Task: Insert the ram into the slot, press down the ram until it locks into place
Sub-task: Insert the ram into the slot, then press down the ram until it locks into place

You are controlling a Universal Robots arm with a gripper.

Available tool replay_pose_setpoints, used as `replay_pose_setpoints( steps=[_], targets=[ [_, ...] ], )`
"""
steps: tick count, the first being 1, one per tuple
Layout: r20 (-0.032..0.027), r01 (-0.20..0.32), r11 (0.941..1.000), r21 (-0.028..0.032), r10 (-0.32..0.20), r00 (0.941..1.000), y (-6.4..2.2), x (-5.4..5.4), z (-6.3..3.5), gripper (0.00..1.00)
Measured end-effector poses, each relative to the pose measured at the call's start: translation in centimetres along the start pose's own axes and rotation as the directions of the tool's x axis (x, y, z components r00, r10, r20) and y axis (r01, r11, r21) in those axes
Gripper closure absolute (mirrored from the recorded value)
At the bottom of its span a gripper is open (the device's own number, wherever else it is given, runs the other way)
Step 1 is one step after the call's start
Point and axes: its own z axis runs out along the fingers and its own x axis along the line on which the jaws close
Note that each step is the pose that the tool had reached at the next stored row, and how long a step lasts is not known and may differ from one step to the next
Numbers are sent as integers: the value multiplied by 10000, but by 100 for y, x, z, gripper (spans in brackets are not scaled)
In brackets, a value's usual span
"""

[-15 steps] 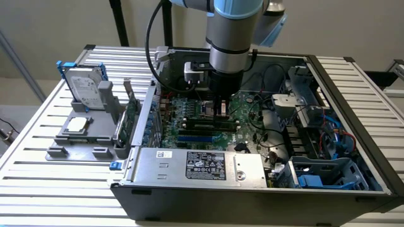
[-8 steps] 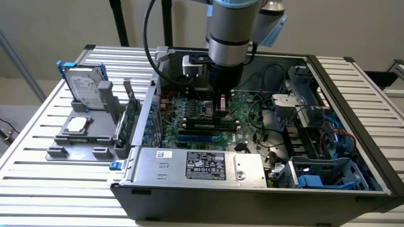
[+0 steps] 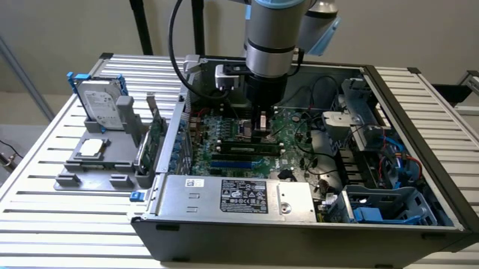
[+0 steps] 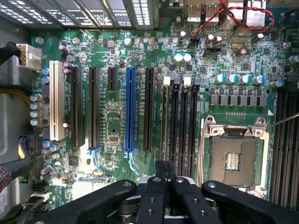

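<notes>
The ram is a long thin green stick with dark chips, standing on edge in a black slot on the motherboard inside the open case. In the wrist view the ram shows edge-on as a thin line in the outermost of several parallel black slots beside the processor socket. My gripper hangs straight down over the ram's end at the exterior view's right. Its black fingers are shut together, tip just above the ram's edge, with nothing visible between them. I cannot tell whether the tip touches the ram.
A blue slot and the empty processor socket flank the memory slots. The power supply and drive cage crowd the case front. Outside stand a hard drive, a grey fixture and an upright green card.
</notes>
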Motion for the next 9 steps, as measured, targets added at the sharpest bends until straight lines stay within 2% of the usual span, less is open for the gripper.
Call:
replay_pose_setpoints(
  steps=[9],
  targets=[
    [50, 0, 10000, 0, 0, 10000, 0, 0, 0, 89]
  ],
)
